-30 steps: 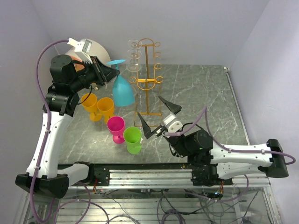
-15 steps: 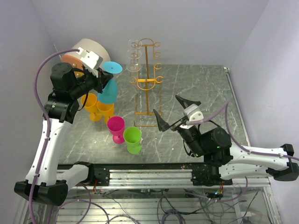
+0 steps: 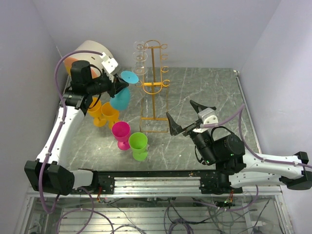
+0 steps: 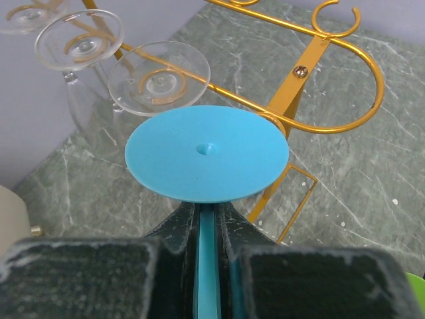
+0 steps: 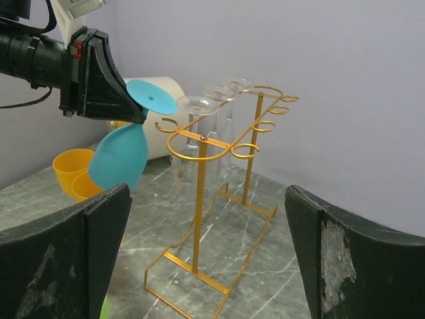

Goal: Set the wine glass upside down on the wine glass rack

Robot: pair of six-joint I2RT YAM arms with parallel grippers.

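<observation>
Two arms reach over the table, but only our left gripper counts here. It is clamped on the stem of the blue wine glass, foot up, bowl hanging down and tilted a little. Straight ahead of the fingers stands the gold rack, upright, with the glass's foot just beside its widest pair of hooks. The near hook looks free; clear glasses hang behind. We judge the stem must slide sideways into it. Our right gripper waits wide open and empty high above the table.
</observation>
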